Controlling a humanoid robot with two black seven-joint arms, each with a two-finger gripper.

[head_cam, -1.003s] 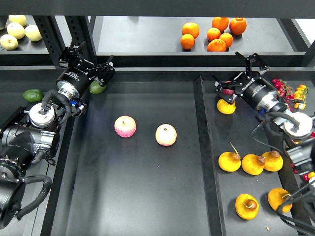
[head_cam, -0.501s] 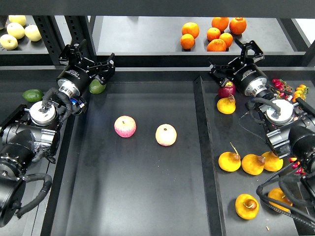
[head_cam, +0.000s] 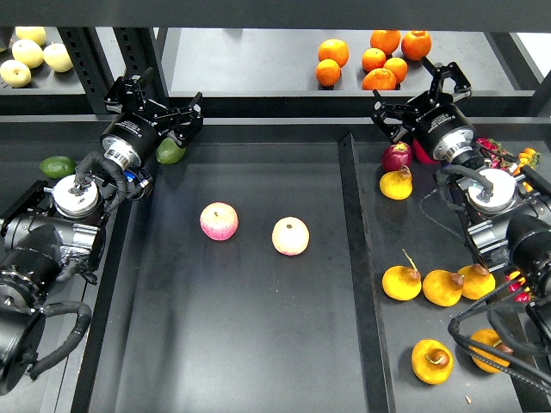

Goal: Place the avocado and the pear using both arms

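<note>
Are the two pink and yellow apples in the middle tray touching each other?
No, the left apple and the right apple lie apart, with bare black tray floor showing between them.

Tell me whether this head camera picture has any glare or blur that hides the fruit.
Head view: sharp throughout, no motion blur; even overhead light gives faint highlights on the two apples and soft reflections on the dark tray; the black left gripper and right gripper blend into the shadowed shelf edge.

Left arm: enters from the lower left edge, reaching up to the upper left.
Left gripper [head_cam: 162, 105]: fingers spread apart, holding nothing.
Right arm: rises along the right edge.
Right gripper [head_cam: 422, 93]: upper right, fingers spread, empty.
</note>
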